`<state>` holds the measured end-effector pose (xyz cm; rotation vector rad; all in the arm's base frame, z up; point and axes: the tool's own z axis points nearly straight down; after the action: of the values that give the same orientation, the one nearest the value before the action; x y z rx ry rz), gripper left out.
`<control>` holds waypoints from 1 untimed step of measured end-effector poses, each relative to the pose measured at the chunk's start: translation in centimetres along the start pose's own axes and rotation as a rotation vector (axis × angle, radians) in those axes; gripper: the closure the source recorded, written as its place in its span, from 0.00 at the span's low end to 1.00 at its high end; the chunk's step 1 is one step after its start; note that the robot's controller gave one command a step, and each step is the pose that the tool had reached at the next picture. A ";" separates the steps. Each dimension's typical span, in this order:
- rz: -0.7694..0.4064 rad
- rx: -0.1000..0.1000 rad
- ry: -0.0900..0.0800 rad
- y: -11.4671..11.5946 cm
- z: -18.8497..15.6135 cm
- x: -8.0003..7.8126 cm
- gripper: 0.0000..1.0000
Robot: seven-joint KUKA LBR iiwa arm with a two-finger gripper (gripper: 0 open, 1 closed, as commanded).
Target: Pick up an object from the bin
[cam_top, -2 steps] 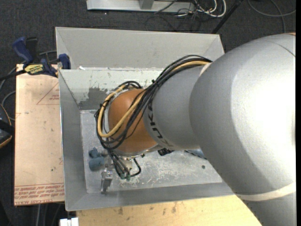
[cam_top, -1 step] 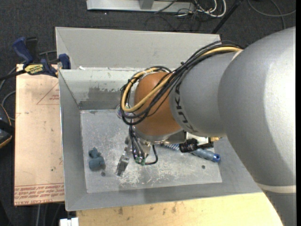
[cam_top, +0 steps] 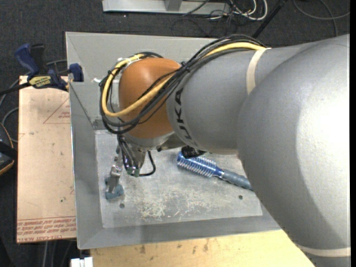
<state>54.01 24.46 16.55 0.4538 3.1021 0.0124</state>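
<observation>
Gripper [cam_top: 124, 170] low in the bin [cam_top: 84, 166], close to the scuffed floor, hung straight down beneath the wrist's orange cover [cam_top: 143, 99] and looped about by black and yellow cables [cam_top: 119, 113]. Spread or pressed together: cannot tell, most of it hidden from above by cover and cabling. Nothing seen pinched. Upright pose probably chosen for a top-down reach, clear of the sloping walls. Just beside its low end, on the side away from the arm [cam_top: 278, 127], a small grey-blue lump [cam_top: 114, 192] on the floor; touching the gripper or part of it, cannot tell. On the opposite side, toward the arm, near the gripper but apart from it, a blue hairbrush [cam_top: 204, 168], flat on the floor, the stable pose for something long and light. Long axis roughly along the line from gripper to arm, slanting a little toward the near rim. Bristled head at the gripper's end, handle pointing away, its tip lost under the arm's bulk. By judgement nothing lifted yet; for the hairbrush, a shift toward the arm and a grip across the narrow width, not along the length
</observation>
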 end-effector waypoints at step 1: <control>-0.510 0.002 0.001 -4.5 9.2 2.3 0.00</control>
<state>50.56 20.84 7.33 -0.3432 3.1160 0.0059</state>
